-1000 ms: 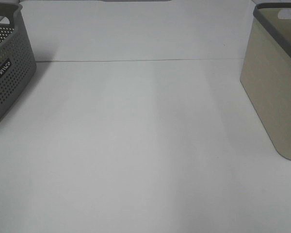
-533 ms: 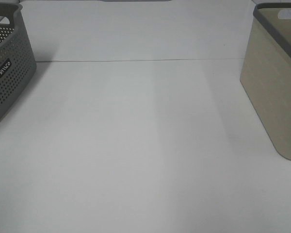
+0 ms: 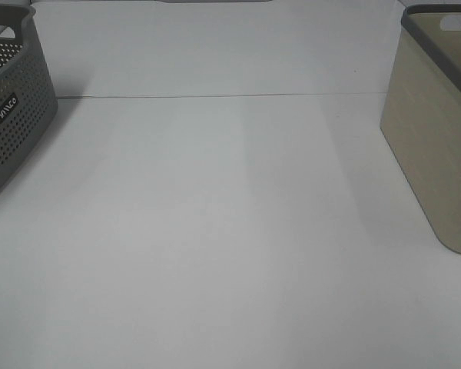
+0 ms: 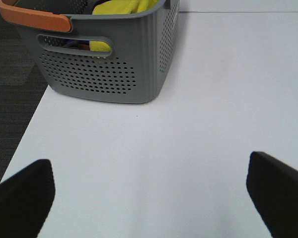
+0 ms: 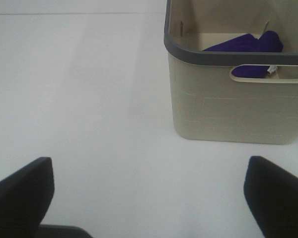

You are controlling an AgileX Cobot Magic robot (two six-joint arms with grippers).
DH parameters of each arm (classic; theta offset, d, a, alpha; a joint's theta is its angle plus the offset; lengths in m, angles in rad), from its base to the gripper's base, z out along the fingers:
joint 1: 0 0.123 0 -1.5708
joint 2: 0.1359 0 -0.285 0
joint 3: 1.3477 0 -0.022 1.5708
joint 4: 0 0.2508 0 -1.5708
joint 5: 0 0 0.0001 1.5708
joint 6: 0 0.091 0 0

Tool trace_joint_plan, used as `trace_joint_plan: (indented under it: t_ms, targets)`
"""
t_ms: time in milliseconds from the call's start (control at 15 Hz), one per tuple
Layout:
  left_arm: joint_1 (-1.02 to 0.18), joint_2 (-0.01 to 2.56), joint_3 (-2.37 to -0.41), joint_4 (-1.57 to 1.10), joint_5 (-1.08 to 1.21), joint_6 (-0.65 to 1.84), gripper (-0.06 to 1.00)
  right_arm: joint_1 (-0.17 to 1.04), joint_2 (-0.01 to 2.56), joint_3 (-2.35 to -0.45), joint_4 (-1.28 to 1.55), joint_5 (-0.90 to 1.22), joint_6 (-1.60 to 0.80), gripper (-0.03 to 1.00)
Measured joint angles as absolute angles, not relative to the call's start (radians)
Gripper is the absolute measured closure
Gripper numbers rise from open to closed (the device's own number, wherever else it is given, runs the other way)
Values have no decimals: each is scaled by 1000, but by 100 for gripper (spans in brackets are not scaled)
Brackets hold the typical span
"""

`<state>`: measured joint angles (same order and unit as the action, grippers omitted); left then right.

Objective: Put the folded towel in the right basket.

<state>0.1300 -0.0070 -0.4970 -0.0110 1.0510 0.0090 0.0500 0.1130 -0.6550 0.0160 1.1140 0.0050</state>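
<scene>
A purple folded towel lies inside the beige right basket, seen in the right wrist view. The same basket stands at the right edge of the exterior view, its inside hidden there. My right gripper is open and empty, high over the white table, short of the basket. My left gripper is open and empty in front of the grey perforated left basket. Neither arm shows in the exterior view.
The grey basket has an orange handle and holds a yellow cloth. Dark floor lies beyond the table's left edge. A seam line crosses the white table at the back.
</scene>
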Motion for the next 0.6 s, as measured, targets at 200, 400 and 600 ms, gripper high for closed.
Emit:
trace_joint_plan:
  t_ms: [200, 400, 600]
  targets:
    - [130, -7, -497, -11, 1051, 9, -5, 50, -5, -588, 16, 1111, 0, 3]
    - [130, -7, -497, -11, 1051, 9, -5, 50, -5, -507, 14, 1077, -7, 3]
    - [130, -7, -497, -11, 1051, 9, -5, 50, -5, -502, 13, 1067, -8, 3]
